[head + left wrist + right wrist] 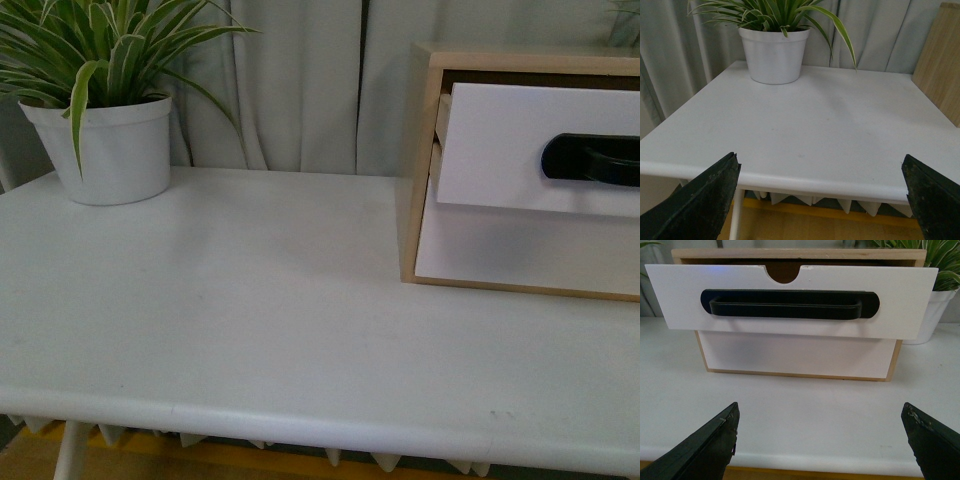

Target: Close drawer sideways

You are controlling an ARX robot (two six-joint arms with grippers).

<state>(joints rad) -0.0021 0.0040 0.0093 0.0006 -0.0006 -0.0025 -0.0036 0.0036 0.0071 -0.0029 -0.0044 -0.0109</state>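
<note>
The drawer [520, 140] is white with a long glossy black bar handle [592, 160] and stands pulled out of the light-wood cabinet [420, 150] at the table's right. In the right wrist view the drawer [790, 300] faces me with its handle [787, 304] across it, above a narrower white front [795, 354]. My right gripper [820, 412] is open and empty, back from the drawer over the table's front edge. My left gripper [820, 162] is open and empty at the table's near edge, facing the plant. Neither gripper shows in the front view.
A white pot with a striped green plant [105, 150] stands at the back left; it also shows in the left wrist view [774, 52]. The white table [250, 300] has a rounded front edge. Grey curtains [300, 80] hang behind. The cabinet's wood side [940, 60] is at right.
</note>
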